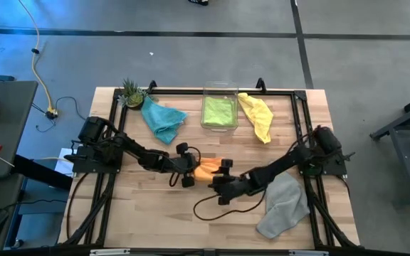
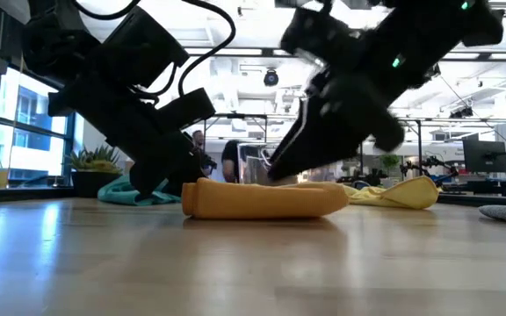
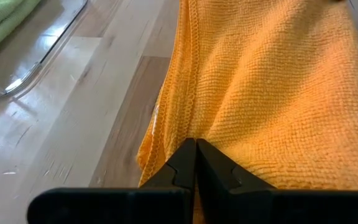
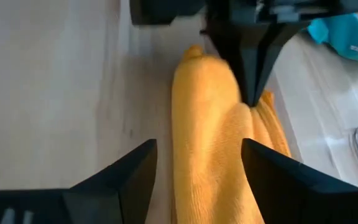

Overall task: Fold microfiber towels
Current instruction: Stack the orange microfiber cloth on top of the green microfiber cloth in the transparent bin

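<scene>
The orange towel (image 1: 208,169) lies folded into a long thick strip on the table's middle, also visible in the low view (image 2: 262,200). My left gripper (image 1: 188,169) is shut at the towel's left end. My right gripper (image 1: 223,181) hovers open over its right end, with a finger to either side of the strip (image 4: 197,146) and no contact that I can see. The teal towel (image 1: 164,119) and the yellow towel (image 1: 256,116) lie crumpled at the back. Inside the clear bin rests the lime green towel (image 1: 219,110). The grey towel (image 1: 283,206) sits near the right front. My left gripper pinches a raised crease of the orange towel's top layer (image 3: 194,134) between its two shut fingertips, near the strip's left end. The fingers slant down from the table's left. The towel lies flat on the table, slack; how many layers are caught I cannot tell.
The clear bin (image 1: 219,89) stands at the back middle, and a small potted plant (image 1: 130,92) at the back left corner. A black cable (image 1: 205,206) loops on the wood in front of the right gripper. Bare wood lies along the near edge on the left.
</scene>
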Action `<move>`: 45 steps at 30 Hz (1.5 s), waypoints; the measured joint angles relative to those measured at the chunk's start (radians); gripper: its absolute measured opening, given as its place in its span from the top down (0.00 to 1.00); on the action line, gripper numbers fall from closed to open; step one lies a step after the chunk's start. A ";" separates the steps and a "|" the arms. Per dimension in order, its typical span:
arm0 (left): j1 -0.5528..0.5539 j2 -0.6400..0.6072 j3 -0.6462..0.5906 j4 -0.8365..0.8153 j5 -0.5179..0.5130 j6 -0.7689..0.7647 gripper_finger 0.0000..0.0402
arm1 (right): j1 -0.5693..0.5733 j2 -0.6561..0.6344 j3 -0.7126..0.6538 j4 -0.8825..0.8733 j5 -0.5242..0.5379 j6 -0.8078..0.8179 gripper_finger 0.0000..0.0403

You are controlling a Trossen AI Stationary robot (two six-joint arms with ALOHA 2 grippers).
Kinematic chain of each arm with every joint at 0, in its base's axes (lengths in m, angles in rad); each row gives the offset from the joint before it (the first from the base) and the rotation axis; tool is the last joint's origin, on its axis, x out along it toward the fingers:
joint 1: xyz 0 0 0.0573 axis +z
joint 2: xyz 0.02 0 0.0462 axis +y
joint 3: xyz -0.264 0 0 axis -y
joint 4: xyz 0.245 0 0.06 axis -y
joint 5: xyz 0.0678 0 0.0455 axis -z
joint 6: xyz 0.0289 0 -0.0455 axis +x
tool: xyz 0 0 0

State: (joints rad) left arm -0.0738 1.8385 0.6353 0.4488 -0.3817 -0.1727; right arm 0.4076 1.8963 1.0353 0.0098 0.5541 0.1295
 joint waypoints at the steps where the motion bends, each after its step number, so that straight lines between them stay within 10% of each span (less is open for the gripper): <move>1: 0.000 0.000 0.000 0.000 0.000 0.000 1.00 | 0.000 0.026 0.021 -0.013 0.012 -0.012 0.44; 21: 0.017 0.000 -0.001 -0.010 0.043 -0.023 1.00 | 0.001 0.237 0.250 -0.338 0.213 -0.175 0.46; 34: 0.015 -0.084 -0.005 -0.077 0.080 -0.026 0.90 | -0.016 0.238 0.249 -0.342 0.111 -0.153 0.96; 45: -0.034 -0.397 -0.143 -0.156 0.022 -0.093 0.70 | -0.014 0.207 0.289 -0.413 0.088 -0.153 0.98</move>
State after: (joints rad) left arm -0.1078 1.4415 0.4920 0.2924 -0.3592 -0.2659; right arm 0.3939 2.1034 1.3247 -0.4031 0.6422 -0.0236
